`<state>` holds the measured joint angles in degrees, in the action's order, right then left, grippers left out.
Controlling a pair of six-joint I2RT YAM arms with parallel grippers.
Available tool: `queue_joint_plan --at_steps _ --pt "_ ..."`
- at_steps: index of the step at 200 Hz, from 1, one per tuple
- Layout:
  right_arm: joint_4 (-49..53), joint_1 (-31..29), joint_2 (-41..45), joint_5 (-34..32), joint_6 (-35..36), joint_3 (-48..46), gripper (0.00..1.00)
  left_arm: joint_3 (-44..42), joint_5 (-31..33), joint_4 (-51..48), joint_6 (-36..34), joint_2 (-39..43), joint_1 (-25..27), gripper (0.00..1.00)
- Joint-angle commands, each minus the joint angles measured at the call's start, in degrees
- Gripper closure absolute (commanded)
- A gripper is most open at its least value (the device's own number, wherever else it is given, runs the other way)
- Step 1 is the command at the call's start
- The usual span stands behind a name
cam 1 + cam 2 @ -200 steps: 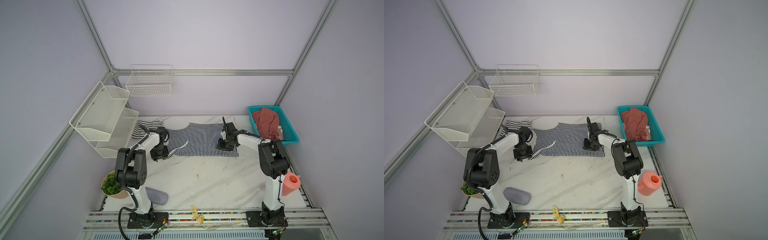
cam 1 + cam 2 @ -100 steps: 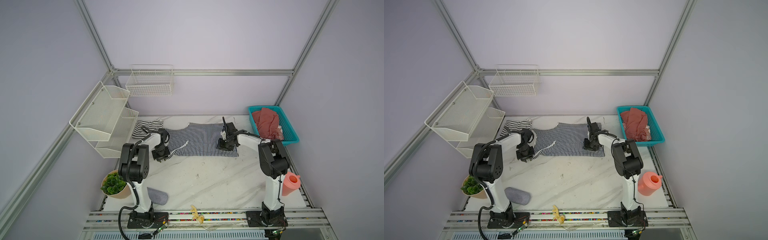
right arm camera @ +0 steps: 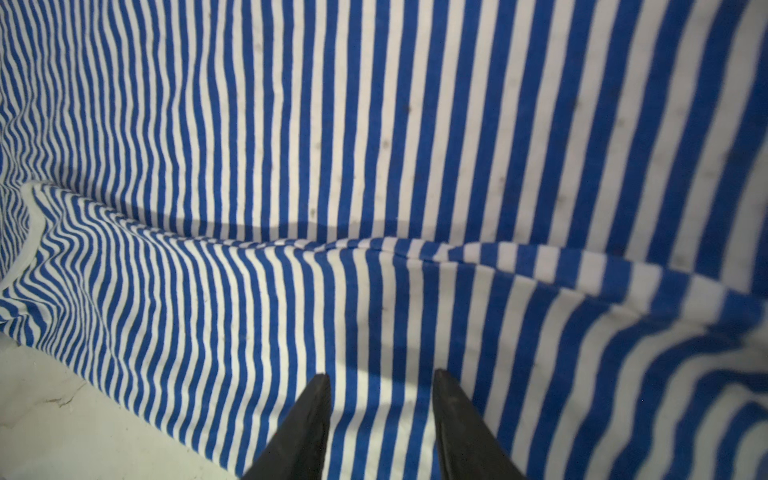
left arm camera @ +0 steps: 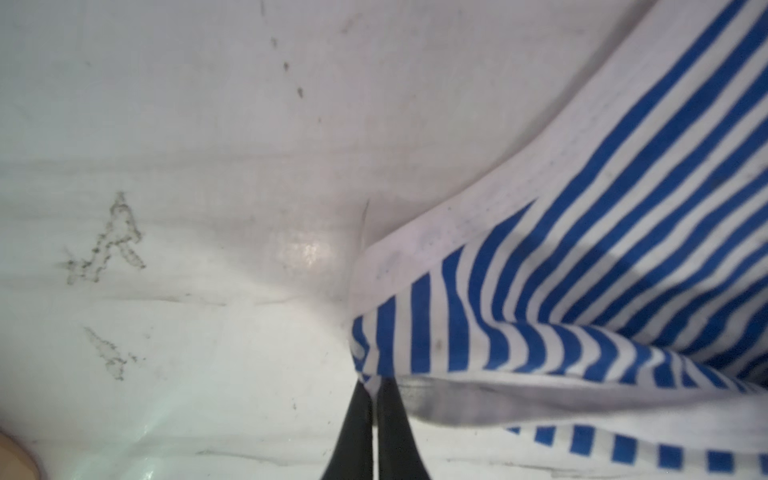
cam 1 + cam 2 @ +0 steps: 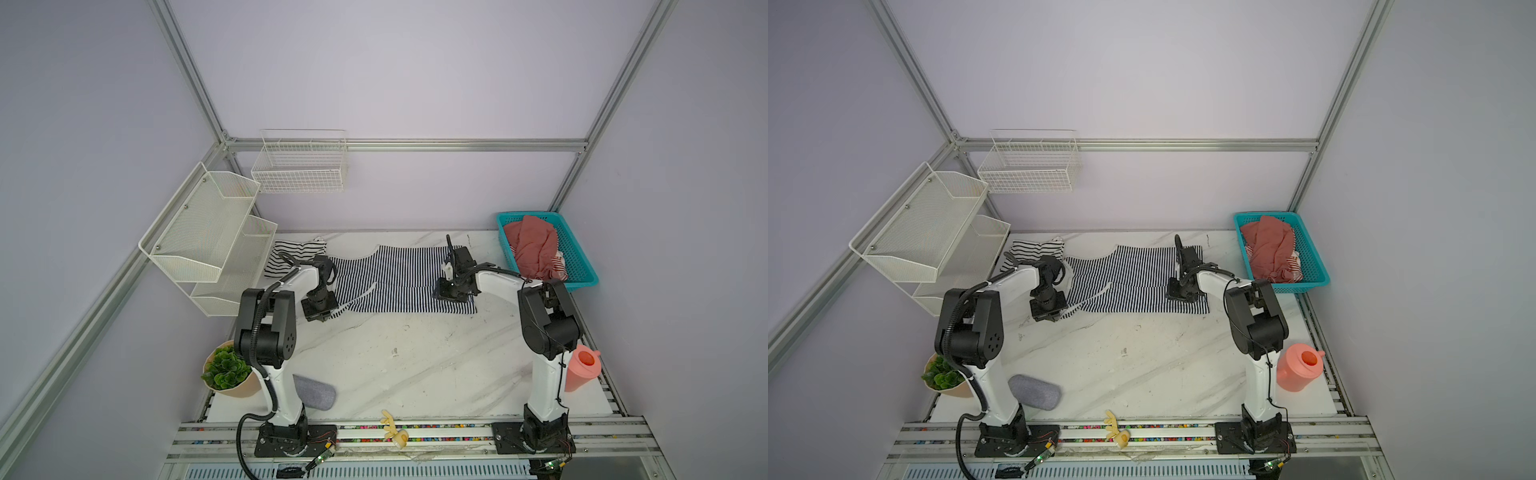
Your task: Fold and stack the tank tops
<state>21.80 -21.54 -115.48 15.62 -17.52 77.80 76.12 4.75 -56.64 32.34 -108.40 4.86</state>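
The navy-and-white striped tank top [image 5: 399, 278] [image 5: 1133, 278] lies spread at the back middle of the marble table, its near side folded over. The white tank top with wide black stripes [image 5: 295, 257] [image 5: 1034, 249] lies bunched at the back left. My left gripper [image 5: 322, 309] [image 5: 1050, 309] is at the navy top's near left corner. In the left wrist view it [image 4: 374, 382] is shut on the white-trimmed edge of that top [image 4: 582, 249]. My right gripper [image 5: 451, 291] [image 3: 380, 376] stands open over the striped cloth [image 3: 374, 166] near its right end.
A teal basket [image 5: 582, 266] with red cloth stands at the back right, and a pink pitcher [image 5: 582, 370] by the right arm's base. White mesh shelves [image 5: 208, 232], a potted plant [image 5: 226, 368], a grey pad [image 5: 313, 390] and a yellow toy [image 5: 392, 428] are on the left and front.
My left gripper has closed on the navy top's trimmed corner, and the left arm's upper part is about where it was. The right arm has not moved.
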Motion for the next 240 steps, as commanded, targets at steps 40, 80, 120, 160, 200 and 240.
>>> queue_joint_plan --at_steps 40,80,120,160,200,240 --pt "6.5 0.1 -2.2 -4.5 2.6 -6.5 0.59 6.5 -2.7 -5.1 -1.9 4.6 -2.5 1.0" --pt "7.6 0.0 -0.8 -7.8 2.4 -8.7 0.61 7.7 -4.3 -7.0 -3.0 2.7 -4.5 1.0" --pt "8.2 0.1 -1.2 -9.9 2.4 -11.3 0.61 11.1 -4.8 -9.3 -4.8 0.1 -7.5 1.0" --pt "8.7 0.0 -0.6 -11.2 2.7 -13.8 0.61 15.8 -3.4 -12.4 -7.1 -4.5 -8.9 1.0" --pt "9.0 0.1 0.3 -11.5 3.1 -16.0 0.61 17.9 -3.7 -13.2 -8.1 -7.9 -10.3 0.89" --pt "9.3 0.0 1.6 -10.5 3.3 -16.1 0.61 22.5 -3.7 -14.6 -7.9 -8.2 -12.0 0.61"
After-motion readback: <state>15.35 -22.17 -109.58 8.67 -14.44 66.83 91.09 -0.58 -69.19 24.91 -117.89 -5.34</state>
